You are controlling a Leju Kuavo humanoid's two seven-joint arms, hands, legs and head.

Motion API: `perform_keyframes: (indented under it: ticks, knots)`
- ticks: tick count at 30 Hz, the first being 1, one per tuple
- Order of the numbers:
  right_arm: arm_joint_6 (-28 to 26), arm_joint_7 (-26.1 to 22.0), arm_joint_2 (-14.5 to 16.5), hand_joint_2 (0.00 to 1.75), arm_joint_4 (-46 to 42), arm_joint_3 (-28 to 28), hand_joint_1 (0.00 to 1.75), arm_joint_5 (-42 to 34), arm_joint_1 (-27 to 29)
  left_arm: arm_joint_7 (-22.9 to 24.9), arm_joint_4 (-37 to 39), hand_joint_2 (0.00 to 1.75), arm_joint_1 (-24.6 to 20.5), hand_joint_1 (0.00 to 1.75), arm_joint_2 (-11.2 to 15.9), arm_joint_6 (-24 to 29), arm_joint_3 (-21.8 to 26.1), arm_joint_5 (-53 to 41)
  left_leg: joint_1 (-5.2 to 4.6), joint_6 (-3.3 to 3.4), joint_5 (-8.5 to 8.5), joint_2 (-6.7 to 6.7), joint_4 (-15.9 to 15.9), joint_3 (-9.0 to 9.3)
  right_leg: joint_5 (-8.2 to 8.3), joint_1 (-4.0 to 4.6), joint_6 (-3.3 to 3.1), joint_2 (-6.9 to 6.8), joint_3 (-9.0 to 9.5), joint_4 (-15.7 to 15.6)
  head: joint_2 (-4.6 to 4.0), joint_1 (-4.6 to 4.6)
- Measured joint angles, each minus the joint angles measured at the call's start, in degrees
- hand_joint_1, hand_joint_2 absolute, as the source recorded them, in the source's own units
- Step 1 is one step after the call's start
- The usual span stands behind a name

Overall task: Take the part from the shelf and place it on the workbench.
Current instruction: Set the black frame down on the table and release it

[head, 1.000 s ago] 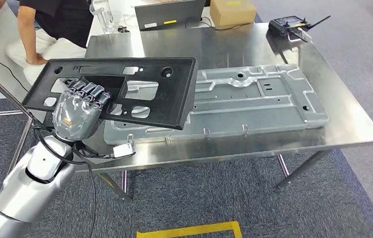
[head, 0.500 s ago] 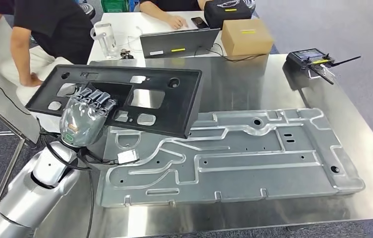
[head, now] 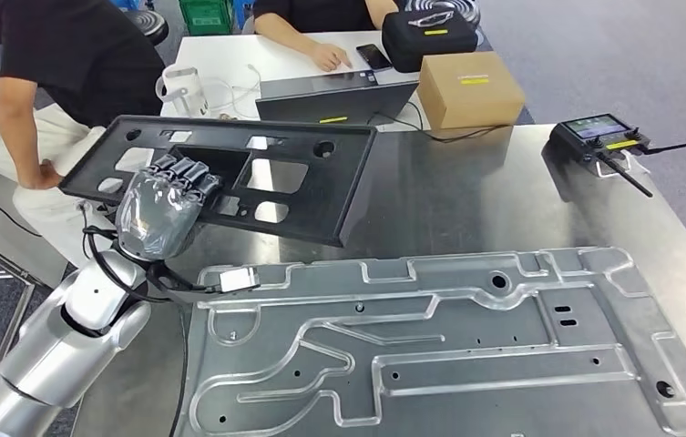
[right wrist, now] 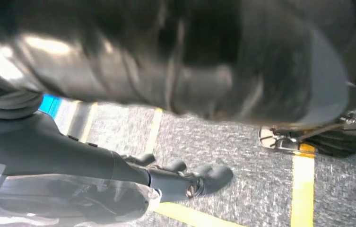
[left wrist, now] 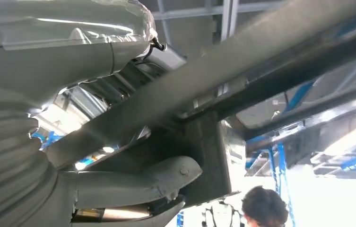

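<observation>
Left hand (head: 164,211) fingers (head: 184,173) gripping black part (head: 307,193), long axis along desk (head: 466,196) far-left edge; right hand (right wrist: 185,182) holding nothing

Metal plate (head: 466,346) cut off at bottom edge, right hand (right wrist: 185,182) fingers (right wrist: 213,175) blurred

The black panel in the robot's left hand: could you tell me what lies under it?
Under the black panel the steel workbench shows through its cutouts; its near corner hangs beside the grey metal plate. The left hand holds it. The surface beneath its solid parts is hidden.
</observation>
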Motion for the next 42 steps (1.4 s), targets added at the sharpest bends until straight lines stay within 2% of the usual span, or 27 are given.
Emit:
perform_keyframes:
  ticks: [2, 3, 4, 6, 7, 8, 9, 11, 12, 13, 17, 21, 29, 37, 42]
  knots:
    - [0.00, 0.01, 0.01, 0.00, 0.00, 0.00, 0.00, 0.00, -0.30, 0.05, -0.14, 1.75, -0.57, 1.75, -0.01, 0.02, -0.01, 0.04, 0.03, 0.87, -0.34, -0.24, -0.04, 0.08, -1.30, -0.21, 0.64, -0.41, -0.22, 1.12, 0.00, 0.06]
    - [0.00, -0.01, 0.02, 0.00, 0.00, 0.00, 0.00, 0.00, -0.44, 0.09, -0.19, 1.75, -0.85, 1.75, -0.02, 0.02, -0.01, 0.08, 0.10, 1.26, -0.50, -0.28, -0.22, 0.30, -2.47, -0.24, 0.78, -0.60, -1.31, 3.34, 0.00, 0.08]
    - [0.01, -0.02, 0.04, 0.00, 0.00, 0.01, 0.00, 0.00, -0.55, 0.09, -0.24, 1.75, -0.99, 1.75, -0.02, 0.03, -0.01, 0.08, 0.11, 1.60, -0.66, -0.29, -0.36, 0.49, -4.00, -0.23, 0.86, -0.78, -3.28, 6.84, 0.00, 0.09]
    - [0.02, -0.04, 0.09, 0.00, 0.00, 0.02, 0.00, 0.00, -0.68, 0.05, -0.26, 1.75, -1.02, 1.75, -0.02, 0.03, -0.03, 0.07, -0.08, 2.06, -0.97, -0.35, -0.40, 0.59, -6.69, -0.16, 0.97, -0.88, -8.66, 15.11, 0.00, 0.10]
    - [0.03, -0.04, 0.10, 0.00, 0.00, 0.02, 0.00, 0.00, -0.70, 0.02, -0.25, 1.75, -0.95, 1.75, -0.02, 0.02, -0.04, 0.07, -0.21, 2.20, -1.08, -0.41, -0.37, 0.63, -6.81, -0.13, 0.95, -0.88, -10.77, 17.59, 0.00, 0.09]
    - [0.03, -0.04, 0.11, 0.00, 0.00, 0.02, 0.00, 0.00, -0.69, -0.01, -0.25, 1.75, -0.89, 1.75, -0.02, 0.02, -0.05, 0.06, -0.32, 2.28, -1.20, -0.49, -0.30, 0.70, -5.81, -0.08, 0.82, -0.88, -11.85, 18.00, 0.00, 0.10]
    - [0.02, -0.04, 0.11, 0.00, 0.00, 0.02, 0.00, 0.00, -0.67, -0.02, -0.25, 1.75, -0.86, 1.75, -0.02, 0.01, -0.05, 0.05, -0.43, 2.30, -1.31, -0.56, -0.21, 0.81, -3.80, 0.00, 0.56, -0.88, -11.78, 16.22, 0.00, 0.10]
    - [0.01, -0.04, 0.07, 0.00, -0.01, 0.02, 0.00, 0.00, -0.67, -0.03, -0.26, 1.75, -0.90, 1.75, -0.02, -0.14, -0.05, 0.25, -0.57, 2.16, -1.51, -0.63, 0.04, 1.01, 0.79, 0.33, -0.36, -0.92, -9.27, 8.87, 0.00, 0.10]
    - [-0.02, -0.04, 0.02, 0.00, -0.01, 0.02, 0.00, -0.01, -0.71, -0.04, -0.26, 1.75, -0.95, 1.75, -0.02, -0.48, -0.05, 0.63, -0.75, 1.95, -1.66, -0.64, 0.22, 1.06, 2.29, 0.54, -0.75, -0.99, -8.07, 5.72, 0.00, 0.09]
    - [-0.04, -0.04, -0.03, 0.00, -0.02, 0.02, 0.00, -0.01, -0.75, -0.07, -0.25, 1.75, -0.99, 1.75, -0.01, -1.03, -0.07, 1.22, -0.87, 1.71, -1.84, -0.64, 0.39, 1.11, 3.06, 0.69, -0.97, -1.04, -7.28, 3.75, 0.00, 0.08]
    - [-0.11, -0.04, 0.15, 0.00, -0.02, 0.01, 0.00, -0.02, -0.76, -0.34, -0.24, 1.75, -1.32, 1.75, -0.13, -3.53, -0.75, 3.65, -1.07, 1.96, -2.49, -0.56, 0.49, 1.57, 3.51, 0.72, -0.45, -0.93, -6.65, 2.73, 0.00, 0.05]
    - [-0.13, -0.04, 0.15, 0.00, -0.02, 0.00, 0.00, 0.00, -0.58, -0.42, -0.24, 1.75, -1.52, 1.75, -0.23, -4.08, -2.20, 4.26, -0.91, 1.24, -1.91, -0.54, 0.08, 1.84, 3.63, 0.89, -0.80, -0.77, -6.66, 2.82, 0.00, 0.06]
    - [-0.25, -0.02, 0.18, 0.00, -0.02, 0.02, 0.00, 0.41, -0.48, -0.60, -0.29, 1.75, -1.33, 1.75, -0.17, -4.68, -3.86, 5.45, -0.90, 0.86, -1.86, -0.55, -0.16, 1.92, 3.45, 0.92, -1.12, -0.76, -6.67, 2.86, 0.00, 0.05]
    - [0.07, -0.06, 0.16, 0.00, -0.02, 0.02, 0.00, 0.79, -0.44, -3.89, -0.39, 1.75, -2.65, 1.75, 0.86, -15.37, -7.83, 11.66, -0.92, 0.72, -1.96, -0.55, -0.14, 1.89, 3.39, 0.89, -1.18, -0.78, -6.65, 2.86, 0.00, 0.05]
    - [0.09, -0.08, 0.16, 0.00, -0.02, 0.02, 0.00, 0.79, -0.42, -4.13, -0.39, 1.75, -3.53, 1.75, 1.27, -16.45, -9.63, 12.21, -0.94, 0.72, -1.96, -0.55, -0.09, 1.88, 3.39, 0.86, -1.18, -0.78, -6.63, 2.85, 0.00, 0.06]
